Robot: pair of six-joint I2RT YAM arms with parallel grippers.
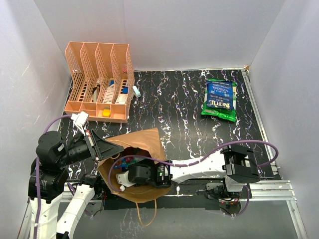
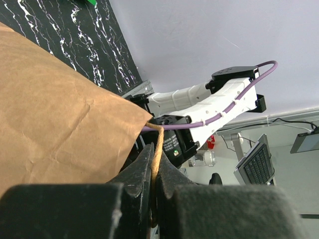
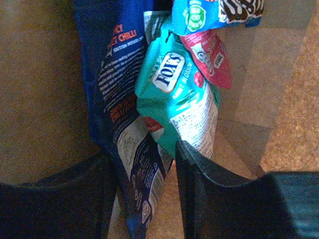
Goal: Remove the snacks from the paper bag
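Observation:
The brown paper bag [image 1: 144, 142] lies on its side near the table's front edge, mouth toward the arms. My left gripper [image 2: 154, 164] is shut on its twisted paper handle [image 2: 158, 144], holding the mouth up. My right gripper [image 3: 144, 174] is inside the bag and open. The lower end of a dark blue packet [image 3: 119, 99] hangs between its fingers [image 3: 199, 189], with a gap on the right side. A teal packet [image 3: 174, 94], a red one [image 3: 212, 59] and a light blue one [image 3: 214, 12] lie just beyond. A large green snack bag [image 1: 220, 100] rests on the table at the back right.
An orange perforated file organizer [image 1: 99, 82] with small stationery stands at the back left. White walls close the table on three sides. The bag's second handle [image 1: 147, 216] hangs over the front edge. A metal rail [image 1: 269, 186] runs along the front right.

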